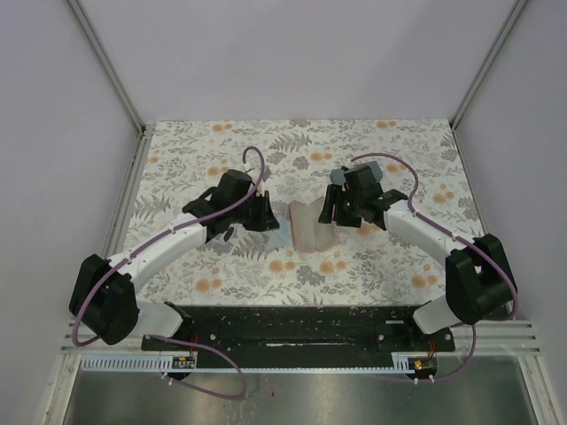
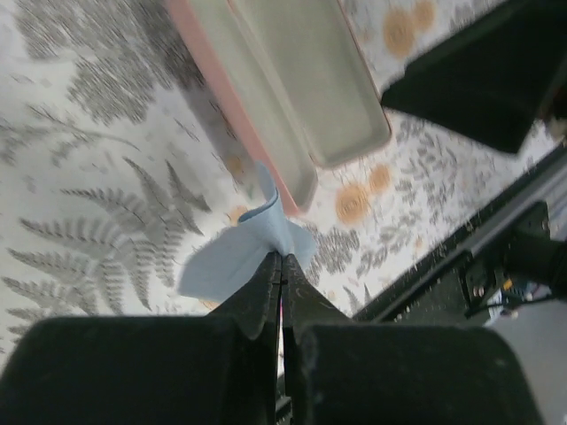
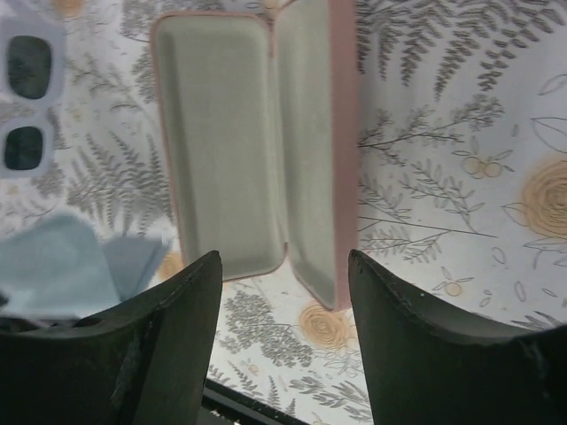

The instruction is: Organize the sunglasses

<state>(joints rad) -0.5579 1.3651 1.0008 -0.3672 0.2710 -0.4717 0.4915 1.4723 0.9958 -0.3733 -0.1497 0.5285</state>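
The whitish sunglasses (image 3: 25,91) with dark lenses lie on the floral table at the far left of the right wrist view. The black-framed pair does not show. An open pink case (image 1: 310,225) stands between the two grippers, its pale lining (image 3: 252,133) facing up. My left gripper (image 2: 281,258) is shut on a light blue cloth (image 2: 235,257), lifted just beside the case (image 2: 292,97). My right gripper (image 3: 283,266) is open with nothing between its fingers, hovering at the case's near end. The cloth (image 3: 62,270) also shows to its left.
A grey-blue case (image 1: 376,166) lies behind the right arm (image 1: 416,226). The floral table (image 1: 407,266) ends at a black base rail (image 1: 292,323) in front, with white walls on the other sides. The right gripper's black body (image 2: 483,80) hangs close by the pink case.
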